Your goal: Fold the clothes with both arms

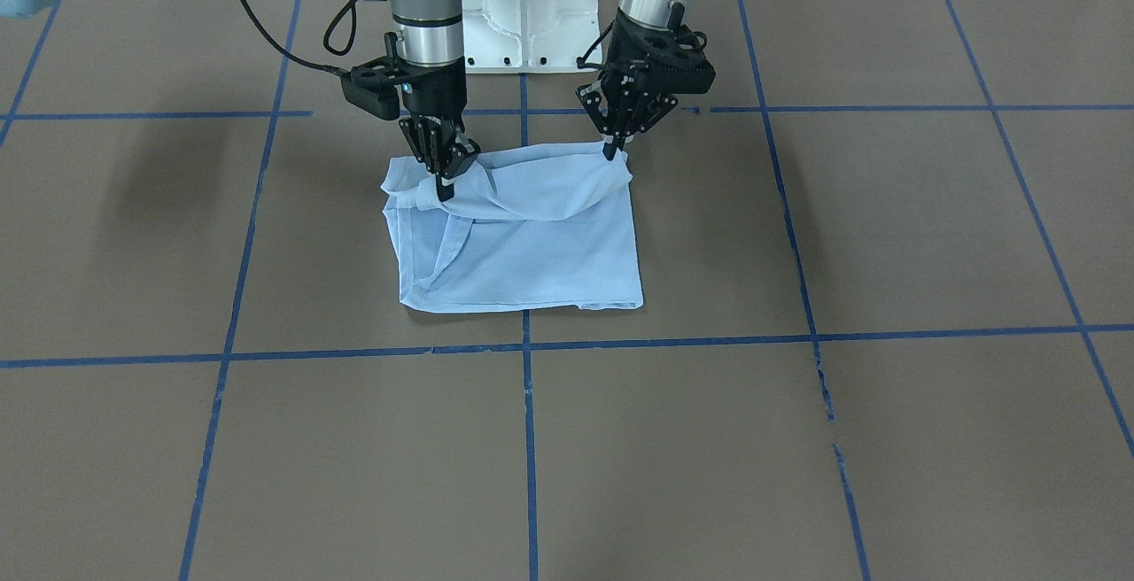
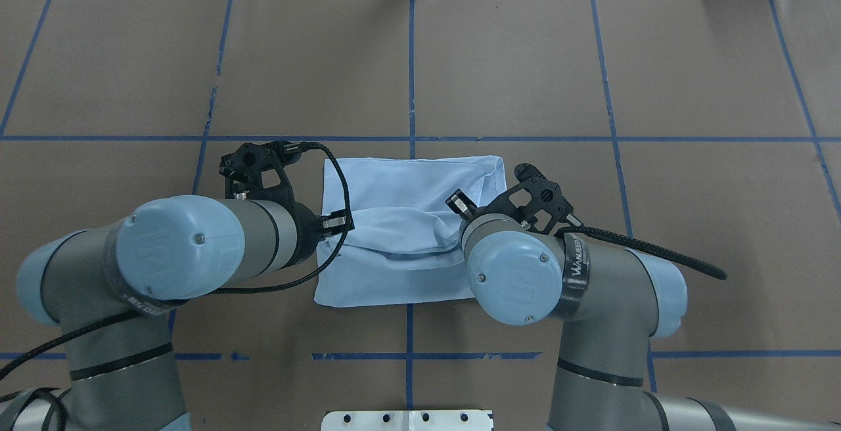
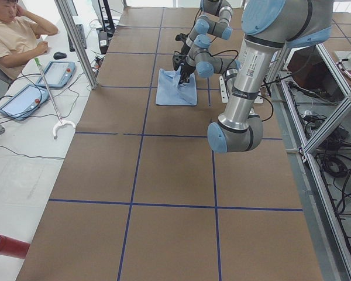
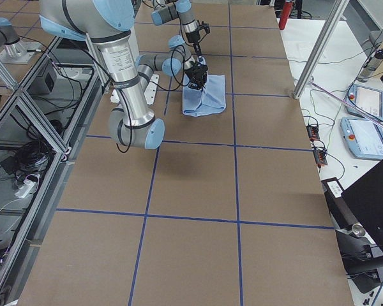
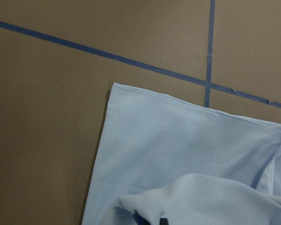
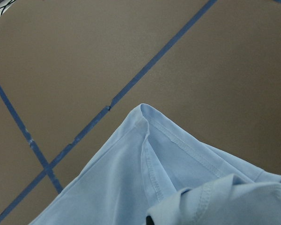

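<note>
Standing across the table from the robot, I see the light blue T-shirt (image 1: 532, 253) lying as a folded rectangle on the brown table (image 1: 886, 236). It sits across the middle blue tape line (image 1: 530, 439), near the table's centre. From this side the shirt's 6 o'clock edge lies flat, just short of the crossing tape. Its 12 o'clock edge, the one nearest the robot, is raised off the layers beneath.

The right gripper (image 1: 446, 181) is at the shirt's 11 o'clock corner, fingers pinched together on a bunch of the cloth. The left gripper (image 1: 611, 153) is at the 1 o'clock corner, its tips closed on the fabric edge there. The cloth between them sags in a soft roll over the flat part.

From above, the left arm (image 2: 190, 247) and the right arm (image 2: 525, 273) flank the shirt, both wrists bent over it. The grippers themselves are partly visible past the wrists in that view.

The left wrist camera shows a flat corner of the shirt pointing towards 11 o'clock, with a raised fold at 6 o'clock. The right wrist camera shows a stitched hem corner pointing to 12 o'clock.

The white base (image 1: 527, 14) stands at 12 o'clock beyond the shirt. A person (image 3: 14, 35) sits at a side desk.
</note>
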`<act>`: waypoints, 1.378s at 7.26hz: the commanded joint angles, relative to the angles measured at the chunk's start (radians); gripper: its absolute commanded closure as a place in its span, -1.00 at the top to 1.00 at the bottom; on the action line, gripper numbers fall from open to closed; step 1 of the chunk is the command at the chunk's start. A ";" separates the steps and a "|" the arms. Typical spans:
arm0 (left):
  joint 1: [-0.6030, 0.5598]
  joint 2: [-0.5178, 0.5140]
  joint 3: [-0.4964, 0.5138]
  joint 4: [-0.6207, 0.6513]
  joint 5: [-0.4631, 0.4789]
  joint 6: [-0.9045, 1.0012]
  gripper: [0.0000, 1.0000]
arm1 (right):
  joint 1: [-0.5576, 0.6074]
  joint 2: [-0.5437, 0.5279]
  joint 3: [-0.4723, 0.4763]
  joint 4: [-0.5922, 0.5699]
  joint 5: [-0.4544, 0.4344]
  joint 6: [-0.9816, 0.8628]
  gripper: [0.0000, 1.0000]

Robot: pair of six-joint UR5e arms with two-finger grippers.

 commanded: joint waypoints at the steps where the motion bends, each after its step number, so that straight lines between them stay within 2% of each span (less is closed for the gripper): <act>1: -0.048 -0.028 0.178 -0.133 0.001 0.040 -1.00 | 0.038 0.084 -0.158 0.027 0.016 -0.016 -1.00; 2: -0.052 -0.029 0.221 -0.165 0.001 0.050 -1.00 | 0.043 0.120 -0.215 0.027 0.019 -0.016 -1.00; 4: -0.052 -0.043 0.255 -0.169 0.001 0.055 -1.00 | 0.055 0.120 -0.269 0.091 0.019 -0.016 -1.00; 9: -0.053 -0.042 0.255 -0.170 0.001 0.055 -1.00 | 0.098 0.112 -0.274 0.097 0.051 -0.085 -1.00; 10: -0.053 -0.040 0.255 -0.187 0.001 0.055 -1.00 | 0.100 0.111 -0.274 0.096 0.052 -0.096 -0.63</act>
